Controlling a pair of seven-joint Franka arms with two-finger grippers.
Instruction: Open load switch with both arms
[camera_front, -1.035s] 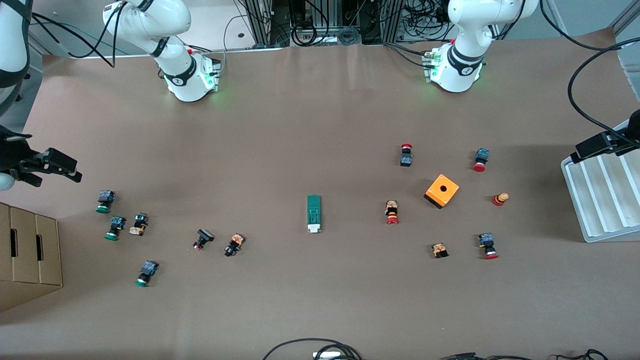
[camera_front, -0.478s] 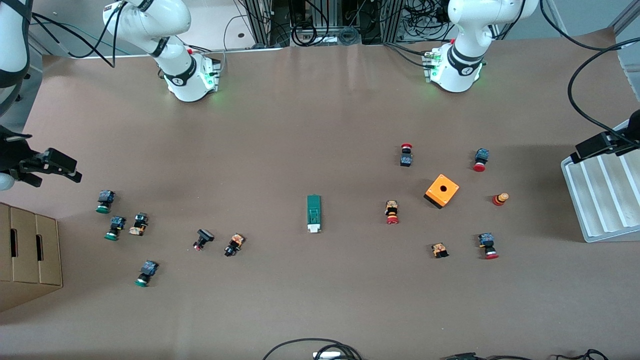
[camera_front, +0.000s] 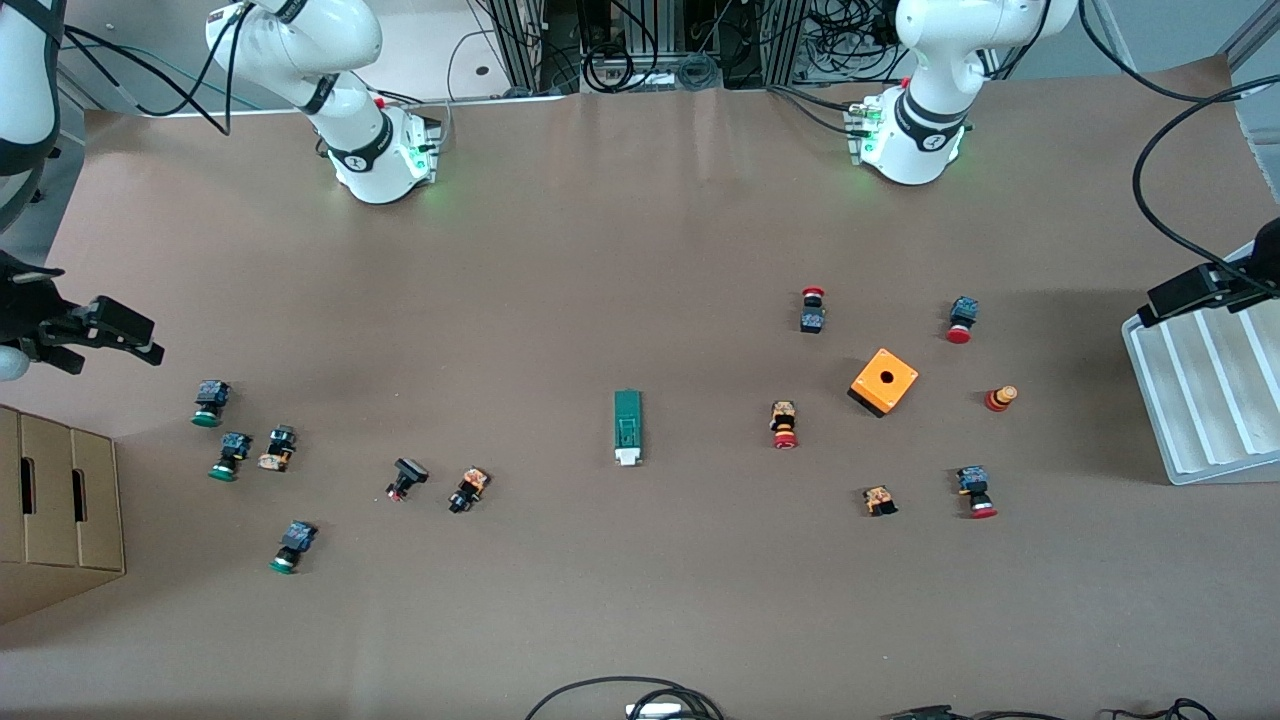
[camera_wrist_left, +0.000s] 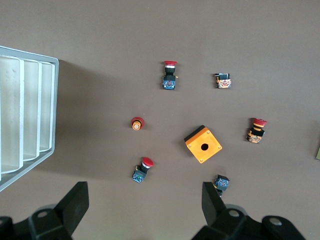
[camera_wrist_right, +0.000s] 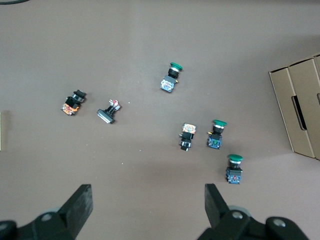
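- You had the load switch (camera_front: 627, 428) lying flat near the middle of the worktop (camera_front: 620, 250), its long axis running toward the front camera and its white tab at the nearer end.
- It lay well apart from everything else, roughly between a cluster of green-capped buttons (camera_front: 209, 402) toward the right arm's end and the orange box (camera_front: 884, 382) with red-capped buttons (camera_front: 784, 424) toward the left arm's end.
- You had the left gripper (camera_wrist_left: 145, 207) high over the left arm's end of the worktop, above the red buttons and beside the white ribbed tray (camera_front: 1200, 400); its jaws were spread wide and held nothing.
- You had the right gripper (camera_wrist_right: 147, 207) high over the right arm's end, above the green buttons and near the cardboard box (camera_front: 55, 505); its jaws were likewise spread wide and empty.
- Neither gripper was near the load switch; the task appeared not yet begun.
- Handling estimate: the load switch looked like a small rigid plastic part, probably light and smooth-sided, so it would likely slide on the worktop if pushed from one side only.
- Recommended hold: clamp one gripper across the narrow width of the green body at mid-length to anchor it, and set the other on the white tab end to pull or lever it.
- Caution: the tab looked thin and could snap under a hard or skewed pull.
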